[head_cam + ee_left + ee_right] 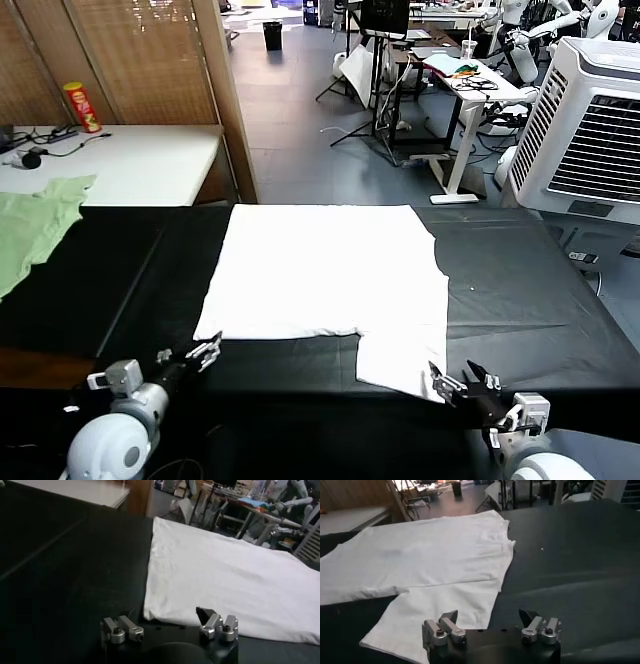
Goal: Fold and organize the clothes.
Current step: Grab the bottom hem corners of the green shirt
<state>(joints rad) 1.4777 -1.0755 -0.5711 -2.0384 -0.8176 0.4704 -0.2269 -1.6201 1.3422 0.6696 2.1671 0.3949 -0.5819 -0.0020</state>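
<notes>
White cotton, the T-shirt [325, 270] lies flat on the black cloth of the bench [520, 290], near the middle and reaching toward the near edge. Its long axis runs across the bench, left to right as the robot faces it; one sleeve [405, 360] juts toward the robot at the near right corner, and the straight left edge ends in a corner just ahead of the left arm. No print shows on the upward side. The left gripper [205, 352] sits low over the near edge of the bench, pointing forward and to the right at that near left corner of the shirt; its fingers [120, 629] stand wide apart and hold nothing, just short of the fabric. The right gripper [460, 385] is also low at the near edge, angled forward and to the left, with its fingers [540, 626] spread wide and empty; in the head view one fingertip is at or just over the tip of the sleeve, though real contact cannot be told. A pale green garment [35, 225] lies at the far left of the bench, well apart from the shirt. Beyond it is a white table [140, 165] carrying a red and yellow can [82, 107], with a bamboo blind behind, and to the right a large white cooling unit [590, 135] and cluttered desks on a grey floor.
</notes>
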